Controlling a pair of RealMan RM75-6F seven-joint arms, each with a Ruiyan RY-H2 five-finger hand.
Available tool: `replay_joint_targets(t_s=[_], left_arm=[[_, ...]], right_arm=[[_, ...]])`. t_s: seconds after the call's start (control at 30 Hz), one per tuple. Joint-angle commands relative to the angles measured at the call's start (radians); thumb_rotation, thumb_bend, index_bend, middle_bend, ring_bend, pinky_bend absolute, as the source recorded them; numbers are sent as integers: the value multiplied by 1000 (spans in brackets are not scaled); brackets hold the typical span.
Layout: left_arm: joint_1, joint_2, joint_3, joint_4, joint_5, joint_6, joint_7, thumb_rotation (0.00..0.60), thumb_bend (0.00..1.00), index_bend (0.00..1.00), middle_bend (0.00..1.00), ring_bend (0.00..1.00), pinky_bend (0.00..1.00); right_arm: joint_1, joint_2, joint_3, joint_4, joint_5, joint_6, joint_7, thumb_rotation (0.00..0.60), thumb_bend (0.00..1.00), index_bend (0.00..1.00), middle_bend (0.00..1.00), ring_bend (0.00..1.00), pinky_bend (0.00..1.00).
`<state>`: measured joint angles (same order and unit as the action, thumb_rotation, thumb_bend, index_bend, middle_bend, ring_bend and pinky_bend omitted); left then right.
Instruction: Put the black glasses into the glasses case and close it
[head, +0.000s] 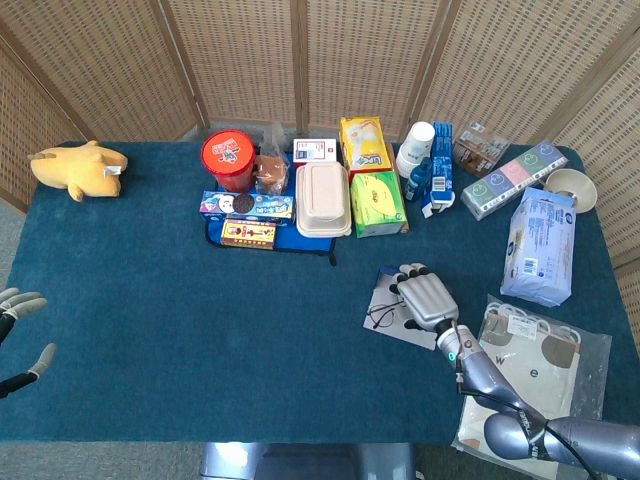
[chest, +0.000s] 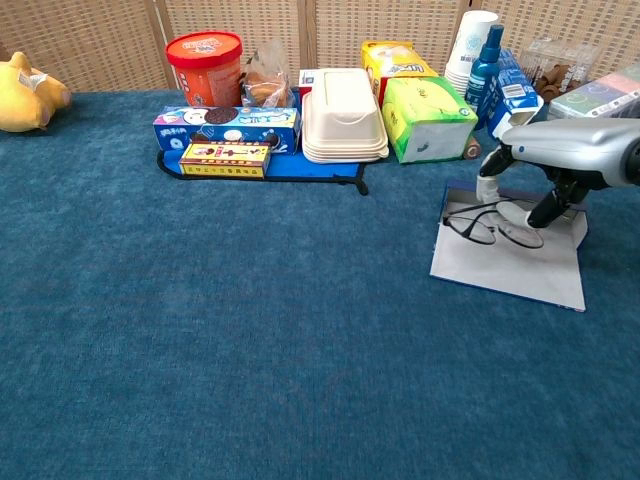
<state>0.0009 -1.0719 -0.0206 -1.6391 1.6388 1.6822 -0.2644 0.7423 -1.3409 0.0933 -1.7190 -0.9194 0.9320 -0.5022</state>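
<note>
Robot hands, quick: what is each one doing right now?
Left hand: open, fingers spread, holding nothing, at the table's edge.
Right hand: holding the thin black wire-framed glasses over the flat grey glasses case.

We read only letters "w" and "e" on clear-bagged tote (head: 528, 372) at table's right front. Print on snack boxes, red tub, green tissue pack too small for us to make out.
</note>
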Motion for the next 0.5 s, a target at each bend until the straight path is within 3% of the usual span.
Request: replay_joint_targets(t_s=[0.03,0.43,0.5], left_arm=[[0,0,-1,-2,0,0,1,600,302,259,247,140,17],[1,-3,-2,1,-1,3,3,600,302,261,247,140,12],[2,-3,-2,2,-1,5,2,600,302,261,247,140,12]], right_arm=[[0,-1,-4,15,6,-4,7,600,557,559,310,136,159],[0,16,-12,28,-38,-7,31,600,559,316,171,50,147],[-2,20,-16,19,-45,-4,30,600,554,240,140,27,142]])
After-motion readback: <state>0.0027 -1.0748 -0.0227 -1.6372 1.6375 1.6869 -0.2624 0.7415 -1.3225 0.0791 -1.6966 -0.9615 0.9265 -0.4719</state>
